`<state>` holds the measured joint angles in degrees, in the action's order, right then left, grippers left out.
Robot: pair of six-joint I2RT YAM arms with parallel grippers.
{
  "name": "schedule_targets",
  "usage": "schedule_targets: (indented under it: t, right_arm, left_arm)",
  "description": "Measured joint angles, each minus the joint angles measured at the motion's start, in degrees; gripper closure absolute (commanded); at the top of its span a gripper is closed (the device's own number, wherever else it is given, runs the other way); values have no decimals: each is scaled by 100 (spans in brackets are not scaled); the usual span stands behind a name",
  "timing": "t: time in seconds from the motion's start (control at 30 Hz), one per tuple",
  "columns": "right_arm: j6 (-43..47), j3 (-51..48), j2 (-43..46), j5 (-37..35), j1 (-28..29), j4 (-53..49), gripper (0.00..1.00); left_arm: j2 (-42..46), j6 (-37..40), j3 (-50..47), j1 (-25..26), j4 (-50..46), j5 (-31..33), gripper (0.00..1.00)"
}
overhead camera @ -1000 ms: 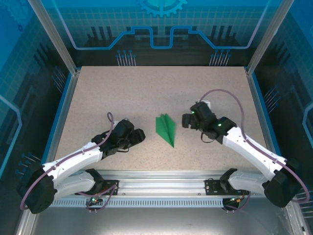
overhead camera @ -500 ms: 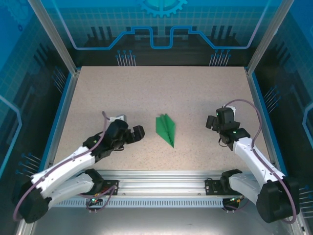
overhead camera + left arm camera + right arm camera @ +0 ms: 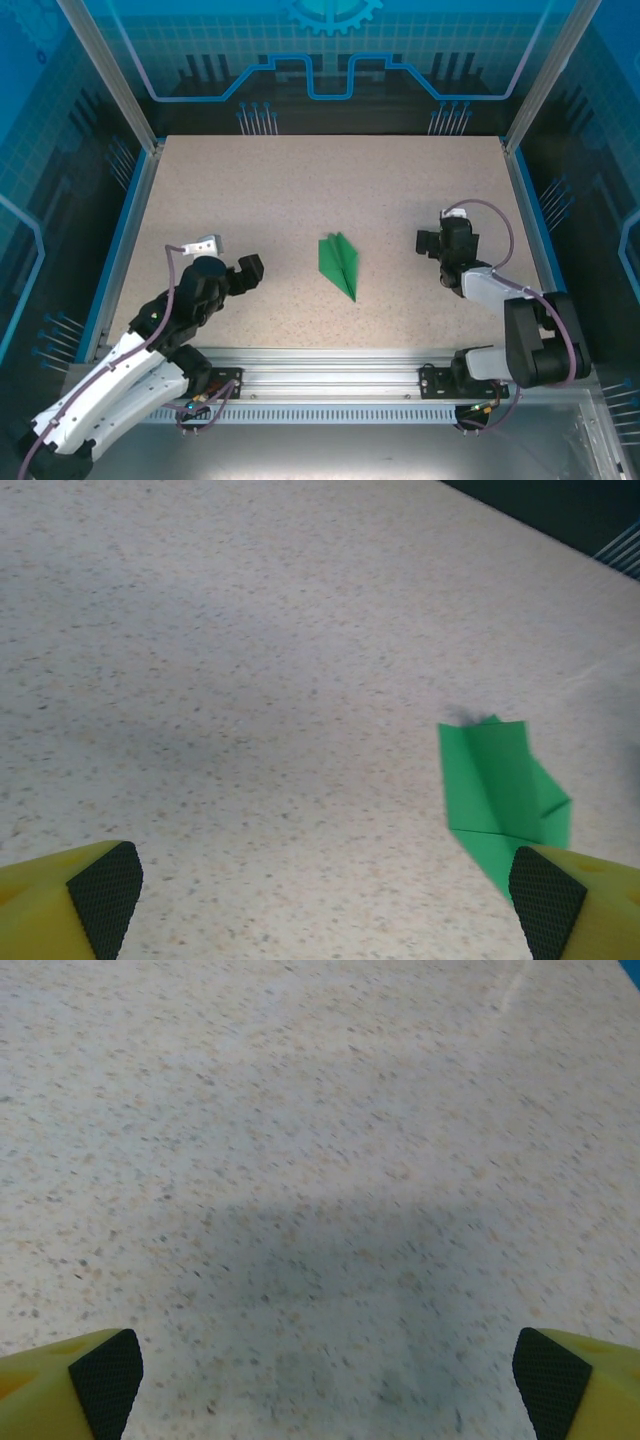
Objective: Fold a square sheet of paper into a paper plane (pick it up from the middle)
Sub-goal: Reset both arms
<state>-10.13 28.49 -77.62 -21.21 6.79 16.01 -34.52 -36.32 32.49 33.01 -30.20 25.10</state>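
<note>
The paper plane (image 3: 339, 264) lies flat on the table (image 3: 300, 170), a little toward 6 o'clock of its middle. Its slim nose points to about 5 o'clock and its broader tail to 11. Nothing touches it.

The left jaws sit well off at its 9 o'clock, spread wide and holding nothing. In the left wrist view the black pads (image 3: 105, 895) stand at either edge, with the plane (image 3: 490, 785) just ahead of the right one. The right jaws sit at its 3 o'clock, likewise spread and empty over bare table, pads (image 3: 105, 1375) far apart.

The plane is likely to be almost weightless, thin and easily crushed. Its folds give some stiffness along the centre crease, but the wings should bend or spring open under any side push. It may also skate on the smooth table if nudged. The safest hold looks to be a light pinch across the layered spine near mid-length, not at the nose or a wing edge.
</note>
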Motion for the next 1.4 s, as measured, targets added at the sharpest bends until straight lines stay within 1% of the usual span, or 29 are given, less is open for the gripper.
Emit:
schedule_targets:
  t: [0.17,0.33,0.4,0.47,0.57,0.63,0.77,0.93,1.03,1.1,1.17,1.23,1.3,1.4]
  right_arm:
    - [382,-98,-37,387,-9,872,2]
    - [614,-577,39,579,-24,1775,1]
    - [664,-822,-114,743,-111,2312,2]
    - [767,-841,-448,918,-179,2566,1]
    - [929,-750,-820,1099,-144,2651,1]
    - [940,-693,-844,1147,-157,2647,1]
    - [940,-553,-844,1248,-162,2671,1]
    - [940,-546,-844,1272,-164,2695,1]
    - [940,-546,-844,1272,-164,2695,1]
    - [940,-546,-844,1272,-164,2695,1]
    - [940,-546,-844,1274,-164,2695,0]
    - [940,-546,-844,1274,-164,2695,1]
    - [940,-546,-844,1274,-164,2695,1]
    - [940,-546,-844,1272,-164,2695,1]
  left_arm:
    - [-356,164,-136,-55,55,260,2]
    - [-400,256,-280,-151,350,638,2]
    - [-387,391,-404,-254,546,817,2]
    - [-365,553,-531,-369,719,981,1]
    - [-354,800,-629,-579,960,1248,1]
    - [-348,887,-658,-721,1113,1421,1]
    - [-326,1123,-957,-885,1731,1810,2]
    - [-538,1631,-1287,-1191,2531,1989,2]
    - [-955,1919,-1318,-1526,3150,1902,1]
    - [-1405,2061,-1318,-1808,3602,1735,1]
    - [-2111,2286,-1318,-2065,4144,1464,2]
    - [-2846,2518,-1311,-2146,4631,1222,2]
    - [-3491,2780,-1220,-2162,4876,881,2]
    - [-3987,3104,-1178,-2179,5423,531,2]
